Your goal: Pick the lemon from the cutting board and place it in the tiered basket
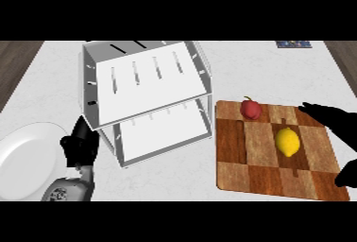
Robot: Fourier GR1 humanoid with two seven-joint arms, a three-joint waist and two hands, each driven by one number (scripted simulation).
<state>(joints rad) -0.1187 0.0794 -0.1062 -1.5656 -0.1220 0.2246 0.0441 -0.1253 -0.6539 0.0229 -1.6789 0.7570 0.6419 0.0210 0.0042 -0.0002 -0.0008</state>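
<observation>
On the chequered wooden cutting board: oval yellow lemon, near a red fruit. Black right hand beside it, spread open, empty. Black left hand open beside white two-tiered basket.

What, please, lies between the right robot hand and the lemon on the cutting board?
Only bare wood of the cutting board lies between the right robot hand and the lemon, as the head view shows.

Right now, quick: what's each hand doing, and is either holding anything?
Left hand: open, empty, resting beside the tiered basket.
Right hand: open, over the cutting board, lemon not held.
</observation>
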